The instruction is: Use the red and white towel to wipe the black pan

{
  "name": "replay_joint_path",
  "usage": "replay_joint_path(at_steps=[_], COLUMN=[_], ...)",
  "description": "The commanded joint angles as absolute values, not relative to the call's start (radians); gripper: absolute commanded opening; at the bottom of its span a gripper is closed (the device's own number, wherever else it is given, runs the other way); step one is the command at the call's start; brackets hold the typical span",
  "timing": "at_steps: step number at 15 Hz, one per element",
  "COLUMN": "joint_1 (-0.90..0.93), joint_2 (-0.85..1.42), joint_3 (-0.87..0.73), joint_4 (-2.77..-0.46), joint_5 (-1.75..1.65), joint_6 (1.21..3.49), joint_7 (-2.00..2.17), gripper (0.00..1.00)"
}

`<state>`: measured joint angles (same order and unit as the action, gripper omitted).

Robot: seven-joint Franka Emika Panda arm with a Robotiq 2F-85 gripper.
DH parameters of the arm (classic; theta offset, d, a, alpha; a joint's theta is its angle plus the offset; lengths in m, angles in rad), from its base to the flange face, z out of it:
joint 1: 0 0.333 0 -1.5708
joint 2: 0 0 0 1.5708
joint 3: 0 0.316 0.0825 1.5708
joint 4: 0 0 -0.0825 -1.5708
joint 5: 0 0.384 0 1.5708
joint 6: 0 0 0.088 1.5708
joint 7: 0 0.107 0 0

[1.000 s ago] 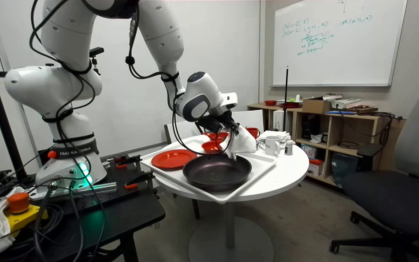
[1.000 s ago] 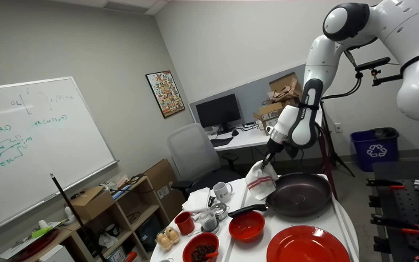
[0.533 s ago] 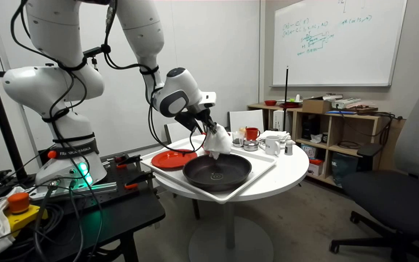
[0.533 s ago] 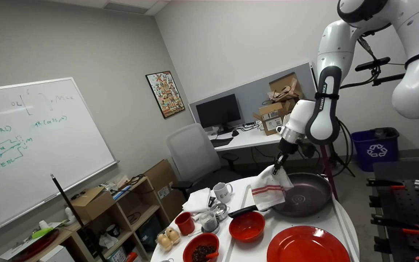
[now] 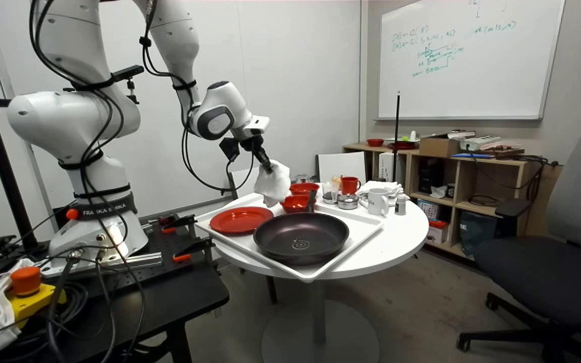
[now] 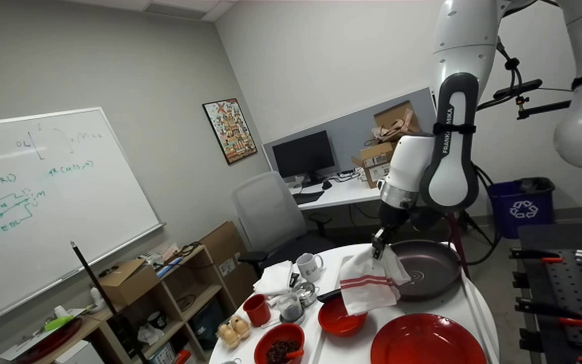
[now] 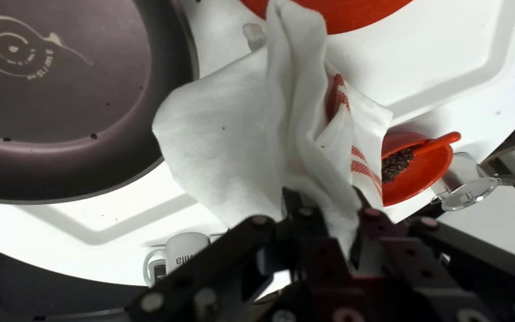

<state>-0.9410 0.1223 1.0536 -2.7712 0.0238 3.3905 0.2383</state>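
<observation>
The red and white towel (image 7: 235, 138) hangs bunched from my gripper (image 7: 322, 194), whose fingers are shut on its upper part. Its red stripes show in the wrist view and in an exterior view (image 6: 367, 283). The black pan (image 5: 300, 242) rests on the tray with its glossy inside facing up; a pale ring mark and a few dark specks show on its floor in the wrist view. In an exterior view, my gripper (image 5: 269, 169) holds the towel raised behind the pan, between plate and bowl, apart from the pan. Part of the pan's handle is hidden behind the towel.
On the white tray (image 5: 363, 227) lie a red plate (image 5: 241, 220) and a small red bowl (image 6: 336, 322). Beside it stand a bowl of dark beans (image 6: 281, 346), a red mug (image 6: 256, 309), a glass jar (image 6: 289, 307), a white mug (image 6: 309, 267) and eggs (image 6: 234, 331).
The gripper has carried the towel from the pan's far edge back toward the robot base, to between the red plate and bowl. The pan has not moved. The grip stays shut.
</observation>
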Motion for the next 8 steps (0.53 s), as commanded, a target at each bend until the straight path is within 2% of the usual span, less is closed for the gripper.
replay_joint_path(at_steps=[1,2,3,4,8], joint_1=[-0.801,-0.653,-0.594,-0.736,-0.921], joint_2=[-0.083,-0.123,-0.162,-0.203,-0.262], joint_3=[1.076,0.956,0.912,1.054,1.257], joint_4=[-2.751,-2.737,-2.726,-2.718,-2.624], joint_5=[0.211,0.242,0.268,0.237,0.093], joint_6=[3.229,3.18,3.117,3.059,2.885], joint_7=[0.356,0.385,0.401,0.465,0.707], gripper=[0.03,0.03,0.03,0.03,0.03])
